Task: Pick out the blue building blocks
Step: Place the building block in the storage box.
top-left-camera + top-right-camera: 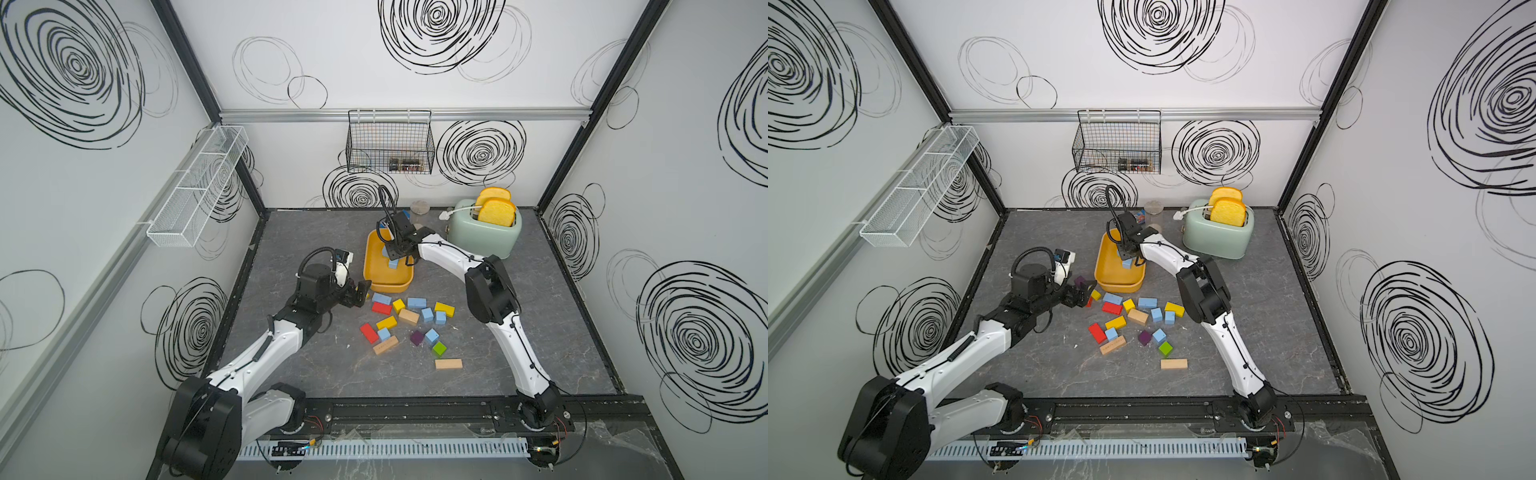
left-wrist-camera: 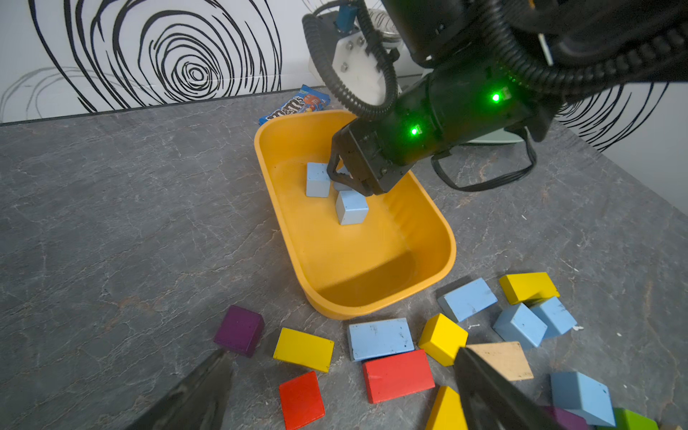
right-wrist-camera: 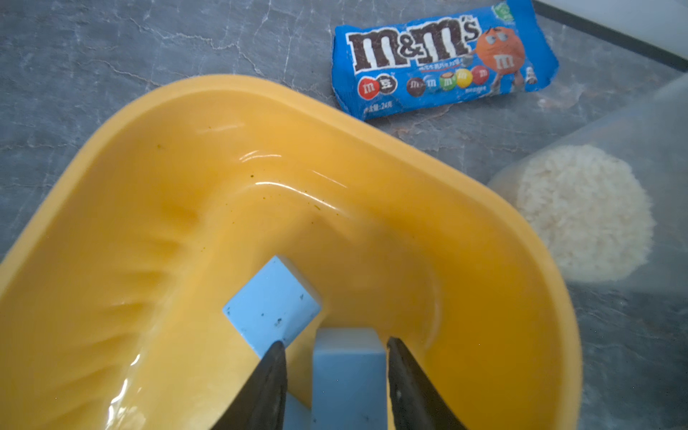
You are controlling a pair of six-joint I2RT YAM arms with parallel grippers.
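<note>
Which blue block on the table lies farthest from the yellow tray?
The blue cube beside the green cube and a purple cube; all others lie nearer the tray.

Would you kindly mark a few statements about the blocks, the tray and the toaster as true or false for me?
1. The left gripper is open and holds nothing. True.
2. The toaster is empty. False: two bread slices stand in it.
3. Some blue blocks lie in the yellow tray. True.
4. The candy packet lies inside the tray. False: it lies on the table beside the tray.
5. Every blue block is in the tray. False: several loose blue blocks lie on the table among other colours.
</note>
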